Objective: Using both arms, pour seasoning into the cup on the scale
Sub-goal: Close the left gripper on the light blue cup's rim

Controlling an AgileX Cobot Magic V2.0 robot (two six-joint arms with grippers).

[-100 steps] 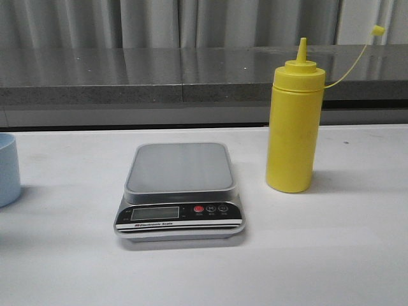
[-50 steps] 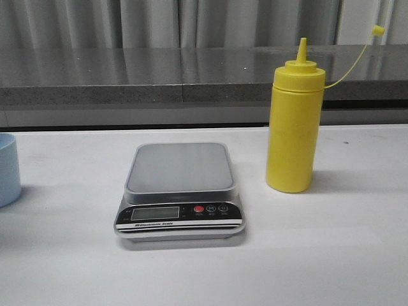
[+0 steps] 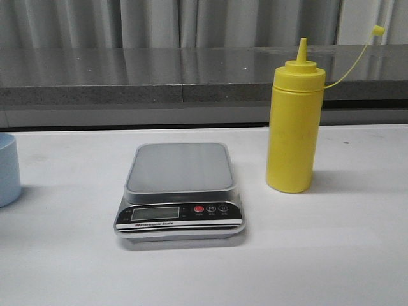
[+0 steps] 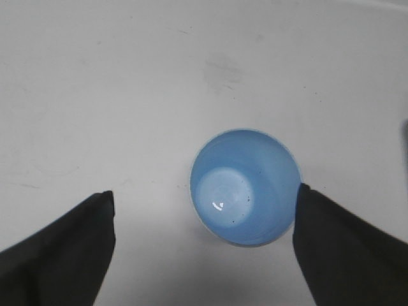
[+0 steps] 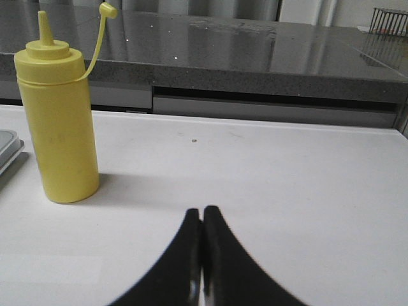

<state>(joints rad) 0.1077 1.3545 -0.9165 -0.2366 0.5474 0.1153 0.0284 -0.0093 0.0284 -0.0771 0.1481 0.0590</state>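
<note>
The light blue cup (image 3: 7,169) stands upright at the table's far left edge, cut off by the front view. From above, the cup (image 4: 245,187) is empty and sits below and beyond the wide-open fingers of my left gripper (image 4: 205,199). The grey scale (image 3: 180,188) lies mid-table with nothing on its platform. The yellow seasoning bottle (image 3: 292,124) stands upright to its right, cap hanging on its tether. In the right wrist view the seasoning bottle (image 5: 58,121) stands apart from my shut, empty right gripper (image 5: 203,210). Neither arm shows in the front view.
A dark grey counter ledge (image 3: 191,73) with a curtain behind runs along the table's far edge. A corner of the scale (image 5: 9,148) shows beside the bottle in the right wrist view. A wire rack (image 5: 389,20) stands on the ledge far off.
The cup's visible sliver at the left edge of the front view has not shifted. Scale and bottle have not moved.
</note>
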